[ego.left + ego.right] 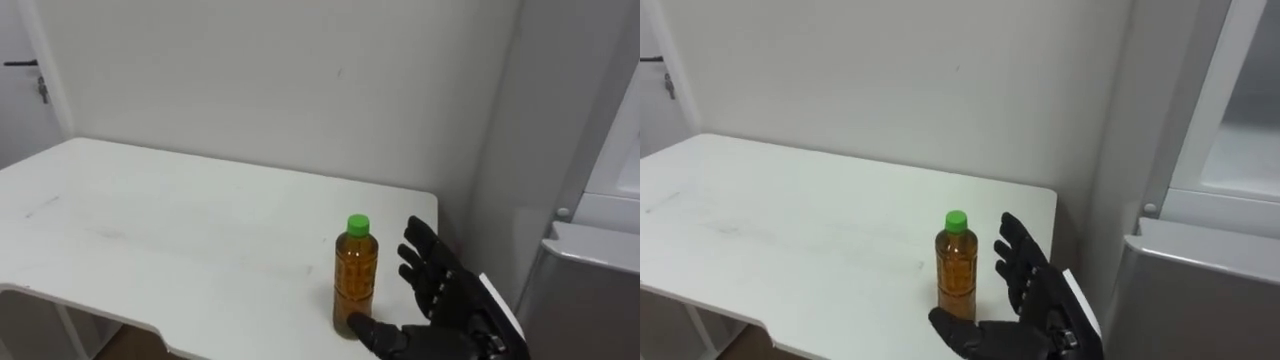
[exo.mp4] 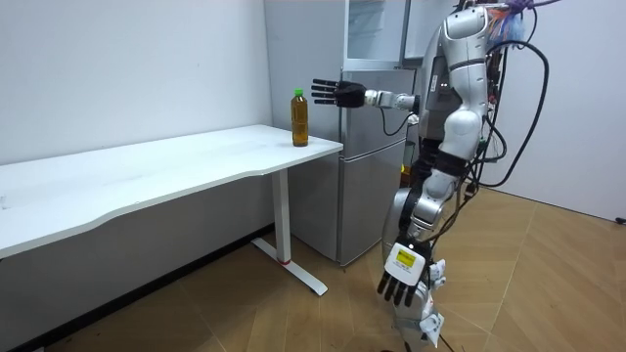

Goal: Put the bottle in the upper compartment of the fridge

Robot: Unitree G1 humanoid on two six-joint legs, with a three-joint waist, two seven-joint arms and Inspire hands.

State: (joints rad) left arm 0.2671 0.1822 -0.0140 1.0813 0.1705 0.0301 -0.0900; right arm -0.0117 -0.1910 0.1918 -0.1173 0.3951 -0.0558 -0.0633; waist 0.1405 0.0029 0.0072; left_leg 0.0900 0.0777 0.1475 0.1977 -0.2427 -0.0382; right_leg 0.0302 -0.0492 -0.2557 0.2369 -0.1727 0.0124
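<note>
Amber plastic green-capped bottle (image 1: 355, 275) upright just left of right hand (image 1: 445, 290), fingers spread, not gripping; left hand (image 2: 396, 286) hangs relaxed.

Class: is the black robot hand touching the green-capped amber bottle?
Cannot tell: in the left eye view the thumb of the right robot hand overlaps the base of the amber green-capped bottle, hiding any gap.

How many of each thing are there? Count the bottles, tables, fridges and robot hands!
Bottle: 1
Table: 1
Fridge: 1
Robot hands: 2, the right hand and the left hand
Total: 5
</note>
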